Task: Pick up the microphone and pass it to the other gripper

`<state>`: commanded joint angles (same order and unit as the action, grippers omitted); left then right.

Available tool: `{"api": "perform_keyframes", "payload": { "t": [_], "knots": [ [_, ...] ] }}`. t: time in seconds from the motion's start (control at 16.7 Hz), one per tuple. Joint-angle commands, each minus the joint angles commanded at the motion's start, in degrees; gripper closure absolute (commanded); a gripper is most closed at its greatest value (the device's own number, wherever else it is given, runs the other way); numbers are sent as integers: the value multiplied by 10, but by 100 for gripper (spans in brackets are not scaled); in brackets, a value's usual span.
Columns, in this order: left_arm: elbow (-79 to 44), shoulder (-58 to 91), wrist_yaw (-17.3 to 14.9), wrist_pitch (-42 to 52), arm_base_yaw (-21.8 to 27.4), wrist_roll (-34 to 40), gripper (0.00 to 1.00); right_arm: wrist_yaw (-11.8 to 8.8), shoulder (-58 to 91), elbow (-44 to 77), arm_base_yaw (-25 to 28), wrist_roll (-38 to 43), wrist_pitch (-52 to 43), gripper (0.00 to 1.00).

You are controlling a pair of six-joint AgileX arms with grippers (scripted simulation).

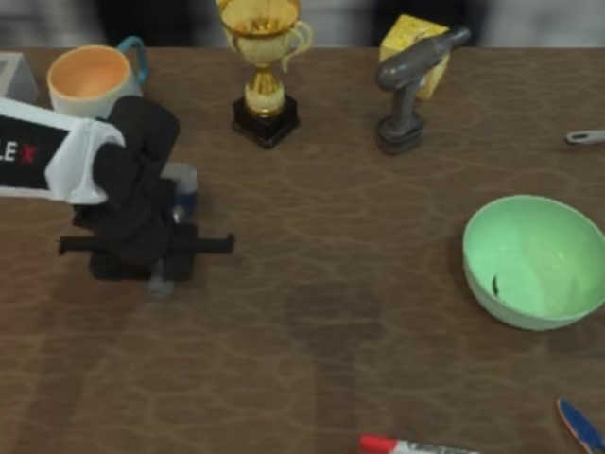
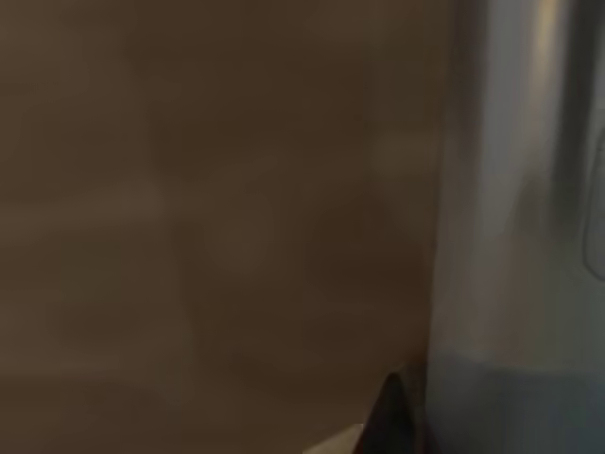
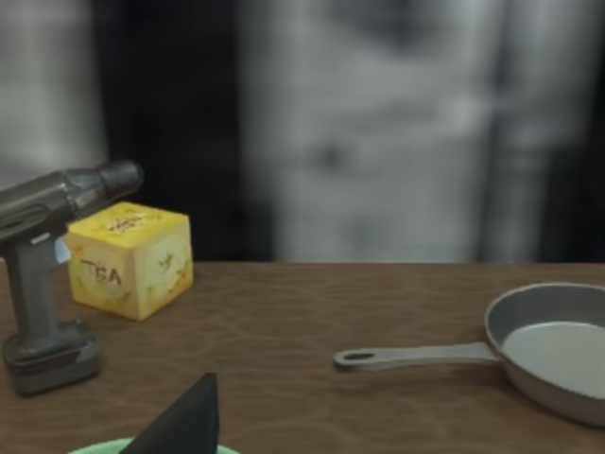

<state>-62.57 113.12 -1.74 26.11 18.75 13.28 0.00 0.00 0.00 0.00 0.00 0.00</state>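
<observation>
The microphone [image 1: 185, 189] lies on the left part of the table, mostly hidden under my left arm; only grey bits and a strip of navy show. My left gripper [image 1: 170, 244] sits straight over it, shut on the grey handle [image 2: 510, 218], which fills the left wrist view close up. One black fingertip [image 2: 395, 416] rests against that handle. My right arm, the other gripper, is outside the top view. In the right wrist view one of its black fingertips [image 3: 194, 416] shows over the bowl rim, open and holding nothing.
Along the back stand a cream mug [image 1: 90, 80], a gold trophy [image 1: 265, 71], a grey power drill [image 1: 406, 90] and a yellow tea box [image 1: 408, 38]. A green bowl [image 1: 534, 260] sits at the right. A pan [image 3: 548, 350], a red marker [image 1: 402, 445] and a blue tool [image 1: 579, 426] lie near the edges.
</observation>
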Motion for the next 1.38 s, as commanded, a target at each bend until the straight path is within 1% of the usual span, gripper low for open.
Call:
{"api": "perform_keyframes", "payload": {
  "t": [0.24, 0.72, 0.9, 1.02, 1.14, 1.38],
  "knots": [
    [34, -28, -57, -146, -6, -26, 100, 0, 0, 0, 0, 0, 0, 0],
    [150, -122, -208, -563, -23, -97, 100, 0, 0, 0, 0, 0, 0, 0],
    [184, -164, -254, -684, -29, -122, 100, 0, 0, 0, 0, 0, 0, 0],
    [200, -189, -276, -734, -33, -135, 100, 0, 0, 0, 0, 0, 0, 0],
    [208, -204, -288, -761, -35, -142, 100, 0, 0, 0, 0, 0, 0, 0],
    [210, -207, -290, -764, -35, -143, 100, 0, 0, 0, 0, 0, 0, 0]
  ]
}}
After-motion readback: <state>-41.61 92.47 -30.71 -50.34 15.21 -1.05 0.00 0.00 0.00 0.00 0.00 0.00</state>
